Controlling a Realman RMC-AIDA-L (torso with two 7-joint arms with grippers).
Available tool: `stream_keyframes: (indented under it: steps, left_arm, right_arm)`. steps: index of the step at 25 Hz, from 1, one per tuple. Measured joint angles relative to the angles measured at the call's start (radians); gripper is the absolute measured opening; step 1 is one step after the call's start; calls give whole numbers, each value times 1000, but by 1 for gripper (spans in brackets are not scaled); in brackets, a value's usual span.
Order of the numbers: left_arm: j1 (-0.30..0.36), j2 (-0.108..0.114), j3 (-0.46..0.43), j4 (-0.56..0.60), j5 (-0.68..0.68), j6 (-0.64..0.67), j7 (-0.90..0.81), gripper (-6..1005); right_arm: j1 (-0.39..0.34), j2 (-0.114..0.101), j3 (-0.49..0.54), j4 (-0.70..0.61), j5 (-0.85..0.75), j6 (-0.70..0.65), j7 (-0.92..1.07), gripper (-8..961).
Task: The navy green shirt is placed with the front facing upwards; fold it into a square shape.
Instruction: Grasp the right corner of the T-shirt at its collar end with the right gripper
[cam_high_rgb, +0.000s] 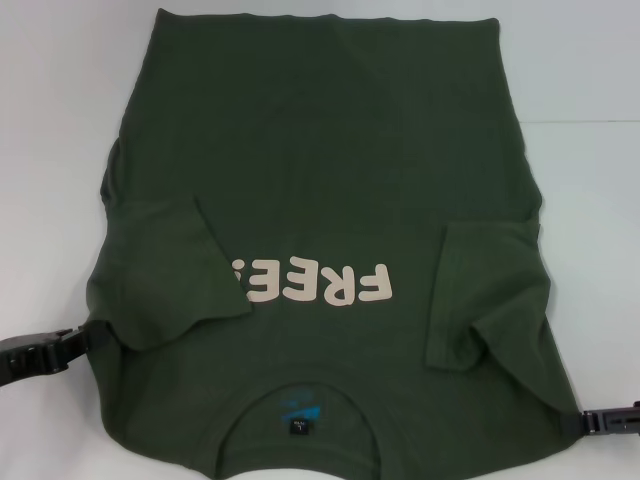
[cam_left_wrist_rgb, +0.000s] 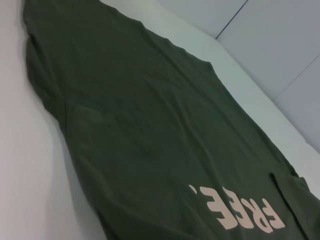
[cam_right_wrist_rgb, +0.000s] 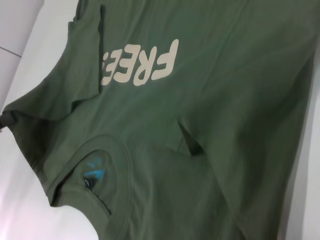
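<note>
Two claws flank the navy green shirt (cam_high_rgb: 330, 180), spread flat on the surface (cam_high_rgb: 60, 120). The left claw (cam_high_rgb: 70, 345) pinches its left shoulder edge, the right claw (cam_high_rgb: 585, 420) is open at its right. Soft, light cloth likely sags; shoulder corners suit gripping.

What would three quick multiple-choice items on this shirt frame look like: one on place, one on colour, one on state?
1. Where is the collar of the navy green shirt?
A. at the edge nearest the robot
B. at the far edge
C. hidden underneath

2. What colour is the FREE! lettering?
A. blue
B. cream
C. black

3. How do the sleeves lie?
A. spread out flat to the sides
B. folded in over the body
C. rolled up

Key: 1 A, the collar sits at the near edge in the head view. 2 B, the letters read pale cream on green. 3 B, the left sleeve and right sleeve both overlap the chest.
</note>
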Motion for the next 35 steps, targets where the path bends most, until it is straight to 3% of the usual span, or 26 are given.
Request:
stream_keyframes:
  steps: [24, 29, 35]
  left_arm:
    - [-4, 0, -2, 0, -1, -9, 7, 20]
    - [-6, 0, -2, 0, -1, -14, 7, 21]
    - [-6, 0, -2, 0, -1, -14, 7, 20]
  right_arm:
    - [52, 35, -1, 1, -2, -45, -3, 801]
    - [58, 36, 2, -3, -10, -46, 5, 797]
    - [43, 17, 9, -7, -11, -41, 14, 793]
